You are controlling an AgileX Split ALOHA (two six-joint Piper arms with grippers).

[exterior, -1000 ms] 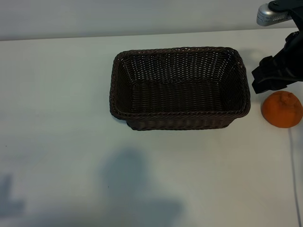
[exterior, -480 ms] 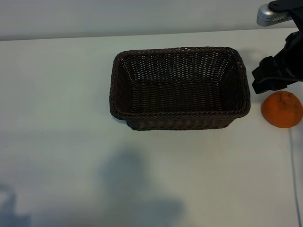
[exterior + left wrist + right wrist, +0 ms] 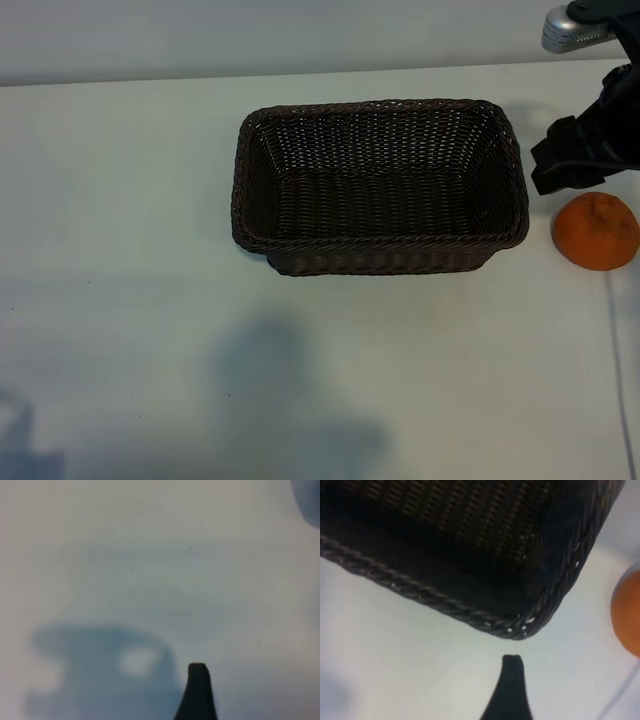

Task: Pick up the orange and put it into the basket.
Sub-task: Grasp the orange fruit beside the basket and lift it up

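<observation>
Between the earlier exterior pictures and this one almost nothing differs: the right gripper (image 3: 585,150) has kept its place at the right edge of the scene, the orange and basket lie where they lay, and only the faint shadow in the near-left corner of the worktop (image 3: 130,250) has changed shape slightly.

The right gripper's fingers (image 3: 512,680) stand apart, holding nothing; one dark fingertip shows in the right wrist view, hanging above bare worktop just off the basket's (image 3: 380,185) rounded corner. From there the black gripper body rises toward the upper right of the exterior view, tilted steeply downward, just behind the orange (image 3: 596,231) and apart from it.

The orange rests on the worktop to the right of the basket, near it but not touching. The basket sits upright in the middle of the worktop.

The left gripper's fingers (image 3: 197,692) are likewise apart and hold nothing, one fingertip showing over plain worktop and its own shadow.
</observation>
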